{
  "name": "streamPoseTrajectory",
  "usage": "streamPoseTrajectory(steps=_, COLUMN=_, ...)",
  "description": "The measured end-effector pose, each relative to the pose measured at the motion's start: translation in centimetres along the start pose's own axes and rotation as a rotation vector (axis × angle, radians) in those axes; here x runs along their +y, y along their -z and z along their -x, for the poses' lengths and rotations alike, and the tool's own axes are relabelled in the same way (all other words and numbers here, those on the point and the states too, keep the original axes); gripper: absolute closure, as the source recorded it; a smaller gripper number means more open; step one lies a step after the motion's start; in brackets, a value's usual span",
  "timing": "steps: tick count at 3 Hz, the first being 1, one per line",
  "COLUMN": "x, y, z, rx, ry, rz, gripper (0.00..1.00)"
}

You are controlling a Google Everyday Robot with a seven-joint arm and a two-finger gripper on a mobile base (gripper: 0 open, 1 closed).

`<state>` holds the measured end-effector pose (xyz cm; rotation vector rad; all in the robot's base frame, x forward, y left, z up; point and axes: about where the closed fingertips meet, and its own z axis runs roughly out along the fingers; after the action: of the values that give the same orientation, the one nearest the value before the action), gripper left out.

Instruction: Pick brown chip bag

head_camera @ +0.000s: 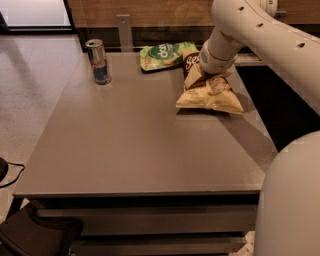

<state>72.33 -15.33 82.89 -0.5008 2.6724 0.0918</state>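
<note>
From where I stand, the robot's white jointed arm [260, 35] reaches in from the right and bends down over the far right part of a flat grey-brown tabletop [135, 145]. Its gripper [202, 75] is pressed down onto the upper end of the brown chip bag [210, 94], a crinkly pale-tan packet with a dark brown panel and pictured chips. The thick wrist covers the tip, so I cannot tell whether the gripper has hold of the bag or only rests on it.

The bag lies near the table's right edge, its lower corner pointing toward that edge. Its dark top end sits just beside the right end of a green snack bag with a dark green round logo [162, 55]; whether the two touch I cannot tell. The green bag lies along the far edge, close to the wood-panelled wall [150, 12] and a grey upright bracket [124, 27].

A slim silver-and-blue drink can [98, 62] stands upright near the far left corner, well apart from both bags. Between the can and the bags, and across the whole near half, the top is bare surface running to the front edge. To the left lies a pale speckled floor [30, 90]. The robot's white body [292, 200] fills the near right corner.
</note>
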Motion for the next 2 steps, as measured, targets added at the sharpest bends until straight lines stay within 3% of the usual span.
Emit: streamPoseTrajectory(steps=2, x=0.00, y=0.07, z=0.03, rx=0.000, ry=0.000, rz=0.000, gripper=1.00)
